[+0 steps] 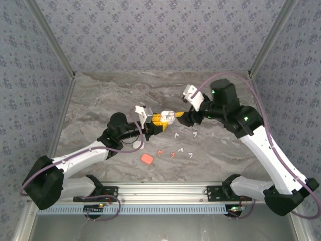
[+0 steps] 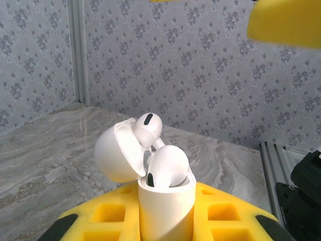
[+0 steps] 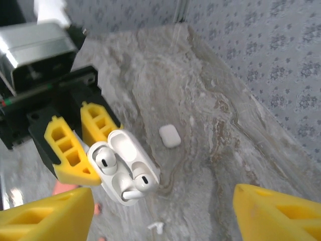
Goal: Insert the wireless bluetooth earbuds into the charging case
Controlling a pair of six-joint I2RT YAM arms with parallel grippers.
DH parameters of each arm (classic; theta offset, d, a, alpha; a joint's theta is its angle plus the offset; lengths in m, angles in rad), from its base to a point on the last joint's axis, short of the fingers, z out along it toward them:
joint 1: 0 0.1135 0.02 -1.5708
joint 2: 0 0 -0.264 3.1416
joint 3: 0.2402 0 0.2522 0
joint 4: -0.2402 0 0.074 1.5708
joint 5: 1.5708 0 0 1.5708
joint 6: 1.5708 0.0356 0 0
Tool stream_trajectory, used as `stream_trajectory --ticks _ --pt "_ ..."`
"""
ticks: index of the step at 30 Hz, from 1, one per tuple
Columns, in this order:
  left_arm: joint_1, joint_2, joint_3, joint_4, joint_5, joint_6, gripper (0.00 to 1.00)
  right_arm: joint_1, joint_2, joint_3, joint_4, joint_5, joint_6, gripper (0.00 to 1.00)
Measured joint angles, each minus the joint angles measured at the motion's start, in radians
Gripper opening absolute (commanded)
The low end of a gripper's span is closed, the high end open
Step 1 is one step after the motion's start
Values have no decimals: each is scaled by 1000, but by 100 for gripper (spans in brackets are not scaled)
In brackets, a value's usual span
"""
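Top external view, largest first: grey marbled table [image 1: 100, 100] underneath, left arm [image 1: 85, 153] stretched low from the near-left corner toward the middle, right arm [image 1: 263, 148] rising from the near-right corner, folded at the elbow and pointing back leftward. Nose to nose at table centre: left gripper [image 1: 165, 119] and right gripper [image 1: 183, 119].

Clamped between the left gripper's yellow fingers [image 3: 65, 145], lid thrown back, held above the table: the white charging case [image 3: 131, 168]. Sitting in its well: one white earbud [image 3: 106, 160], head standing proud, possibly not fully seated; the other lies askew across the open case, stem out. Right gripper spread wide, gripping nothing, hovering just short of the case.

Scattered on the table nearer the bases: loose white earbuds [image 1: 175, 134], two orange-red earbuds [image 1: 160, 151] and an orange-red case [image 1: 147, 158]. Also on the table, in the right wrist view, a shut white case [image 3: 169, 136].

Judged step: seating this pair. Next: set the askew earbud into its well, press the heads down gently, then fold the lid shut without knocking the case out of the clamp.
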Motion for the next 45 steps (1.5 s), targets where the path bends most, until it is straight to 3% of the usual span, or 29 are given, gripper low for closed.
stream_trajectory --ticks 7,12,18,31,45 --pt "0 0 0 40 -14 5 0 -187 1 -59 109 -220 270 77" --pt "0 0 1 59 -35 42 0 -201 29 -59 145 -278 476 83" --pt "0 0 39 66 -43 94 0 -190 28 -58 178 -288 593 92" --pt "0 -1 113 86 -43 169 0 -119 23 -19 238 -286 663 93" --pt "0 -1 128 85 -43 171 0 -76 102 9 195 -206 646 75"
